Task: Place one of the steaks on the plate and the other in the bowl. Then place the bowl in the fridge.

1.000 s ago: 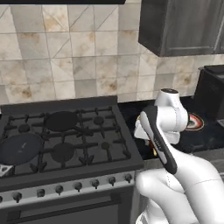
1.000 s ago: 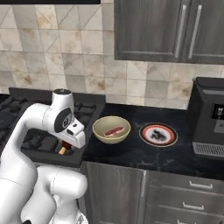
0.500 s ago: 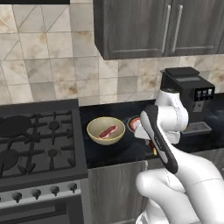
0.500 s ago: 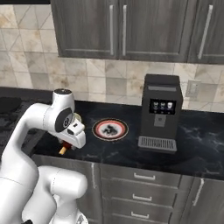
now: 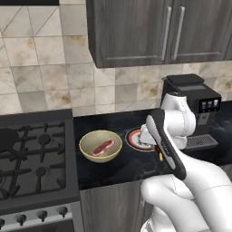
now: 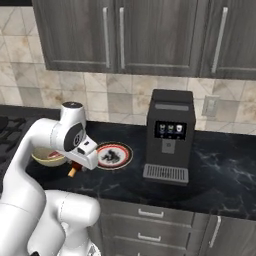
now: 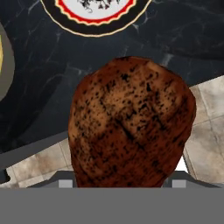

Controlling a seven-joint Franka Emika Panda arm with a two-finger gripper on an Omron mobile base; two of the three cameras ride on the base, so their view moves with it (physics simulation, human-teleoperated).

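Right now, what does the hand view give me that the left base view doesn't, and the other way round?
Hand view alone: the dark reddish-brown steak up close, rising from the gripper end of the frame, with the black counter beyond it. I can't see much of the fingertips behind it.

Left base view alone: the pinkish-red steak lying in the tan bowl, the stove to one side, the coffee machine to the other, and the arm's white body.

Both: the patterned plate, with no steak on it yet.
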